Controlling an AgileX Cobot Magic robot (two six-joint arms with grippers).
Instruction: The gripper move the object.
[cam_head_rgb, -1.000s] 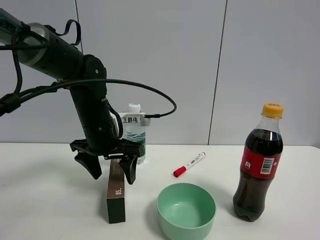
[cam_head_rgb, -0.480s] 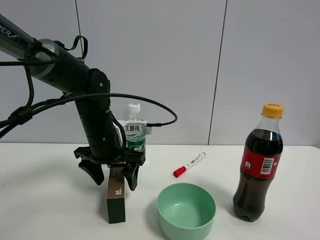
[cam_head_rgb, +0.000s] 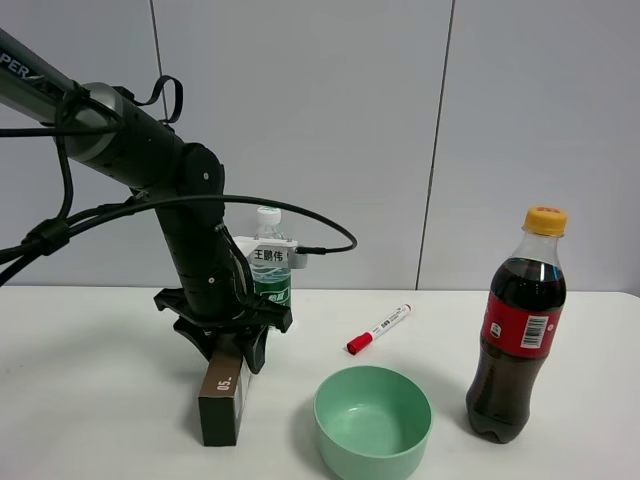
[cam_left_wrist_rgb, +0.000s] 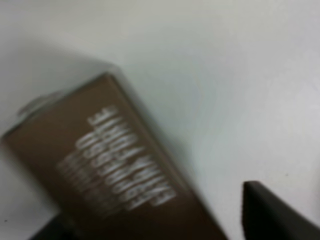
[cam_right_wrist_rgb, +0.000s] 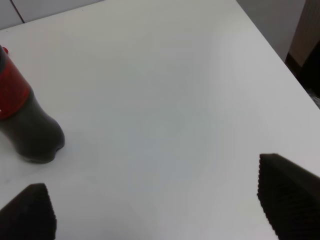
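The dark brown carton (cam_head_rgb: 222, 398) marked "05" lies on the white table (cam_head_rgb: 90, 400), its near end toward the camera. My left gripper (cam_head_rgb: 228, 352), a black claw, stands over the carton's far end with its fingers closed in against both long sides. In the blurred left wrist view the carton (cam_left_wrist_rgb: 115, 165) with its white print fills the space between the fingers (cam_left_wrist_rgb: 280, 215). My right gripper (cam_right_wrist_rgb: 160, 210) is open and empty above bare table; it is out of the exterior high view.
A green bowl (cam_head_rgb: 372, 420) sits just right of the carton. A red-capped white marker (cam_head_rgb: 380, 328) lies behind the bowl. A small water bottle (cam_head_rgb: 268, 270) stands behind my left arm. A cola bottle (cam_head_rgb: 515, 330) stands at the right, also in the right wrist view (cam_right_wrist_rgb: 25, 120).
My left gripper came down over the carton's far end and its fingers closed from wide open onto it. The carton's near end shifted a little to the left.
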